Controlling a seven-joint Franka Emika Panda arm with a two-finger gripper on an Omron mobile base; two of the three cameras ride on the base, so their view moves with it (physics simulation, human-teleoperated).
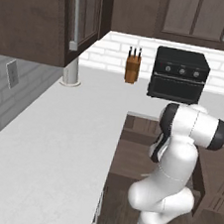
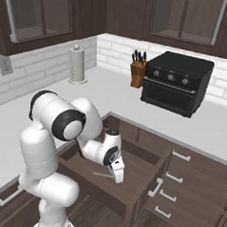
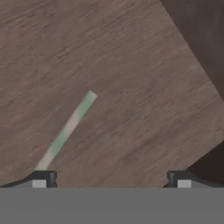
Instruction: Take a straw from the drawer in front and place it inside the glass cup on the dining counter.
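Note:
The drawer [image 2: 143, 196] stands pulled open below the corner worktop, its brown floor [image 3: 131, 65] bare except for the straw. The straw [image 3: 65, 131] is a thin pale stick with faint green bands, lying flat on that floor; it is also seen as a pale line [image 2: 103, 174] just left of the hand. My gripper [image 3: 113, 178] hangs low inside the drawer, open, pointing down at the floor. The straw's near end runs toward the left fingertip [image 3: 43, 178]; nothing sits between the jaws. The glass cup and the dining counter are out of view.
A black toaster oven [image 2: 175, 82], a knife block [image 2: 137, 71] and a paper towel roll [image 2: 77, 63] stand on the white worktop [image 1: 44, 145] by the brick wall. Closed drawers [image 2: 189, 188] with silver handles lie right of the open one.

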